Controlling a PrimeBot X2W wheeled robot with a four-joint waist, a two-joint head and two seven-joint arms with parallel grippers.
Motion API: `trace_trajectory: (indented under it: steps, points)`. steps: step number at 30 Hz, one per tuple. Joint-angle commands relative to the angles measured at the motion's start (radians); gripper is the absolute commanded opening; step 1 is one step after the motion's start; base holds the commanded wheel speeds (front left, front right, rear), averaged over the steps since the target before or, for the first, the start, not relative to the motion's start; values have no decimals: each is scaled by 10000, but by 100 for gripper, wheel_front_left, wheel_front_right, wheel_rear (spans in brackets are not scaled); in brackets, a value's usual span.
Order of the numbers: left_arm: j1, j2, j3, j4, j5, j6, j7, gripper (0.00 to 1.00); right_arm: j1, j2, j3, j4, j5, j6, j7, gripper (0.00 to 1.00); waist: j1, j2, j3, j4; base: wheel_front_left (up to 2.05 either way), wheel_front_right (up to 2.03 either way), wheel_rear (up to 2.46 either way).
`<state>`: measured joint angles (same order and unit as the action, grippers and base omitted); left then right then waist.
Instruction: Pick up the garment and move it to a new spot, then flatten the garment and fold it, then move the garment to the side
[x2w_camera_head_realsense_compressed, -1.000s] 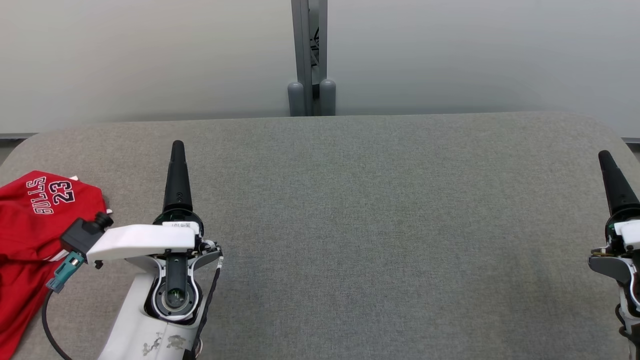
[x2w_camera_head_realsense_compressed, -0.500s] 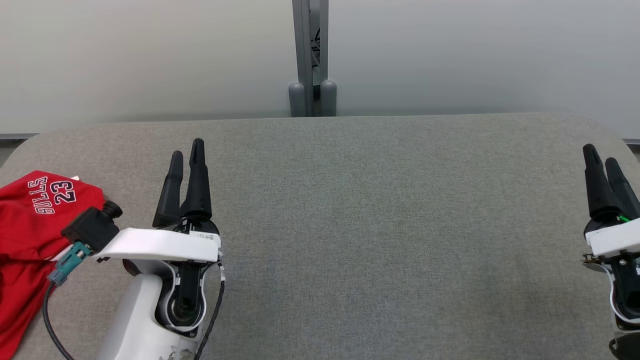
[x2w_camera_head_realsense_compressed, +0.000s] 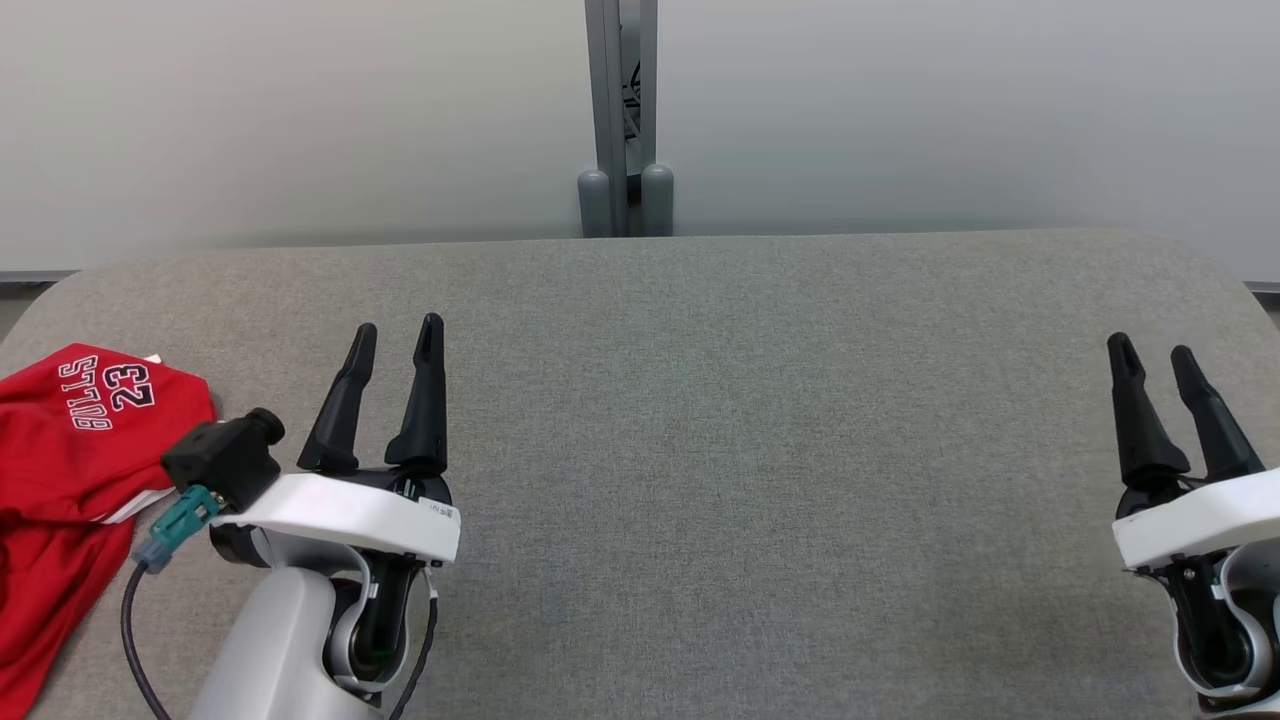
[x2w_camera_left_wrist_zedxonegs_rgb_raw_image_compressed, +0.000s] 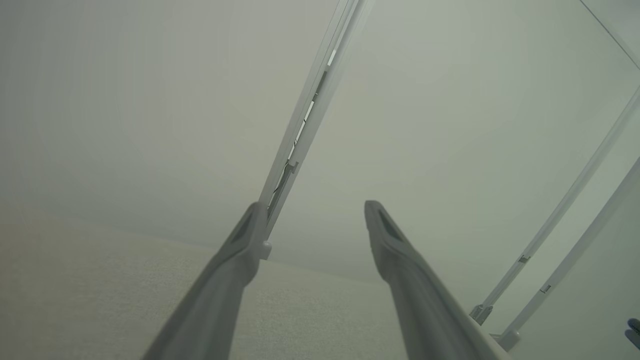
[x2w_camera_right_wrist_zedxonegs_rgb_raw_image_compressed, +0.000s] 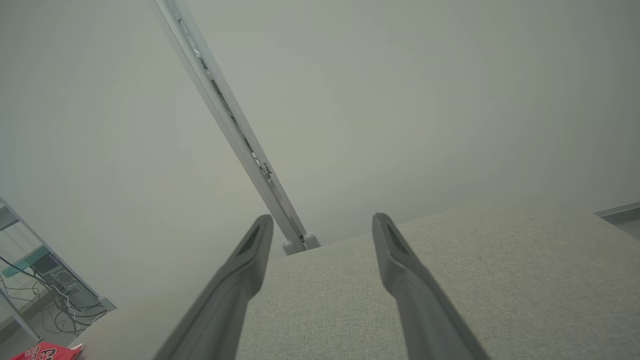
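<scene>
The left pincer (x2w_camera_head_realsense_compressed: 400, 326) is low on the left. Its two fingers are spread apart and hold nothing. The right pincer (x2w_camera_head_realsense_compressed: 1151, 347) is low on the right, spread apart too. The red shirt (x2w_camera_head_realsense_compressed: 70, 440) lies bunched at the left edge of the grey worktop (x2w_camera_head_realsense_compressed: 750, 420), just beside the left arm. Behind the worktop a grey post (x2w_camera_head_realsense_compressed: 620, 100) stands against a pale wall (x2w_camera_head_realsense_compressed: 300, 100).

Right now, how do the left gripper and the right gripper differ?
The left gripper hangs close beside the garment; the right gripper is far from it, at the table's right end. The left gripper's fingers lean right, the right gripper's lean left. Both are open and empty.
</scene>
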<state>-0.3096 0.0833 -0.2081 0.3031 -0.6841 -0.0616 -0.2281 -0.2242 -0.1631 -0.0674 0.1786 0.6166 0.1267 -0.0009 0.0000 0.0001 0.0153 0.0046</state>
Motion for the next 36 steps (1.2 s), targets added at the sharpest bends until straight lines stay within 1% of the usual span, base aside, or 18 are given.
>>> trace_trajectory:
  steps: [1, 5, 14, 24, 36]
  points:
    - [11, 83, 35, -198, 450, 99, 44, 100, -7, -83, 61, -211, -338, 48, -148, 100, 0, -1, 0, 6, 0, 0, 0]
    - [148, 102, 95, -309, 1135, 285, 216, 100, 201, 9, 205, -219, -848, 50, -156, 100, 0, -1, 1, 9, 0, 0, 0]
    - [501, 106, 194, -462, 2109, 497, 596, 100, 448, 104, 392, -246, -1718, 53, -403, 100, 0, -1, 4, 26, 0, 0, 0]
    - [774, 108, 380, -701, 2881, 715, 840, 100, 724, 299, 484, -307, -2493, 51, -608, 100, 0, -1, 35, 33, 0, 0, 0]
    - [1189, 162, 534, -1025, 3888, 987, 1082, 100, 1077, 585, 355, -444, -3333, 55, -896, 100, 0, -1, 78, 76, 0, 0, 0]
